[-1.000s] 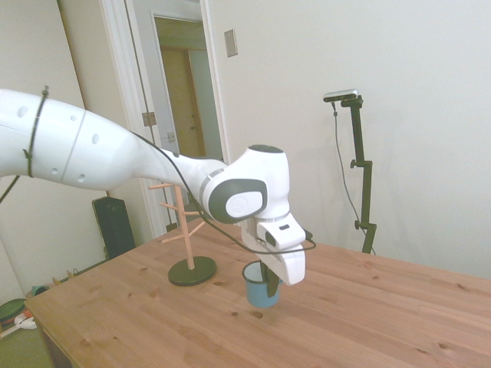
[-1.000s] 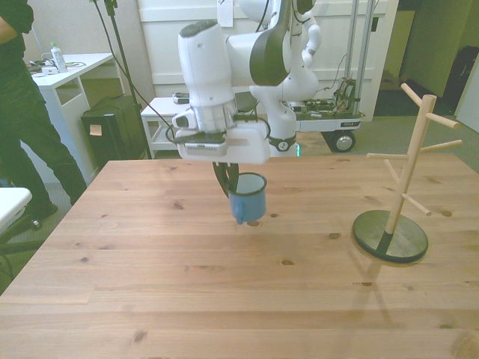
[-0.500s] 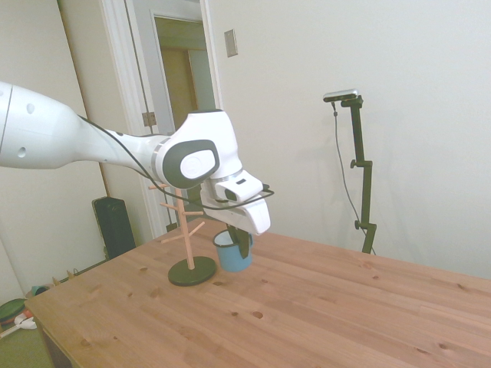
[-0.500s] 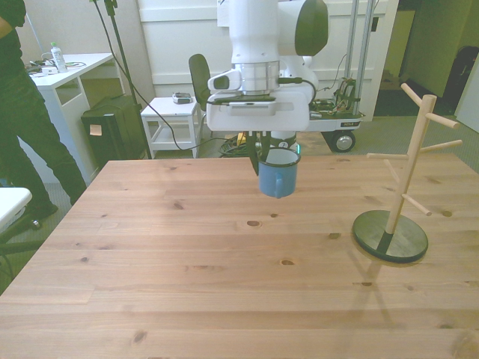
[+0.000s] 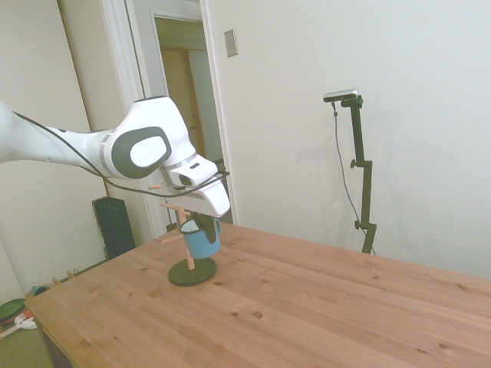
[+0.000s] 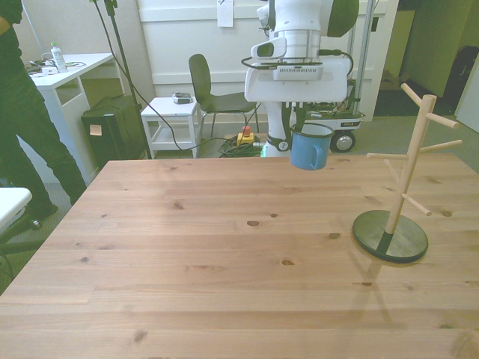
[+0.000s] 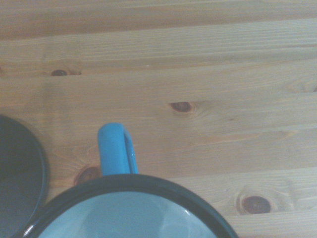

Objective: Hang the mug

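The mug [image 6: 307,152], light blue with a dark rim, hangs upright in the air over the table. My gripper [image 6: 301,133] is shut on its rim. In the side view the mug [image 5: 201,239] is just in front of the wooden peg rack [image 5: 182,222] and hides part of its pole, with the gripper [image 5: 205,227] above it. In the front view the rack [image 6: 408,172] stands on a dark round base [image 6: 389,235] at the front view's right, well apart from the mug. The wrist view shows the mug's handle [image 7: 115,148] and the rack's base [image 7: 20,173].
A person [image 6: 22,112] stands beyond the table at the front view's left, beside a white desk [image 6: 67,71]. A chair [image 6: 213,86], a small white cart [image 6: 174,112] and a black case [image 6: 112,123] are behind the table's far edge.
The arm lifted the mug off the table and carried it toward the front view's right, closer to the rack. The grip stayed shut.
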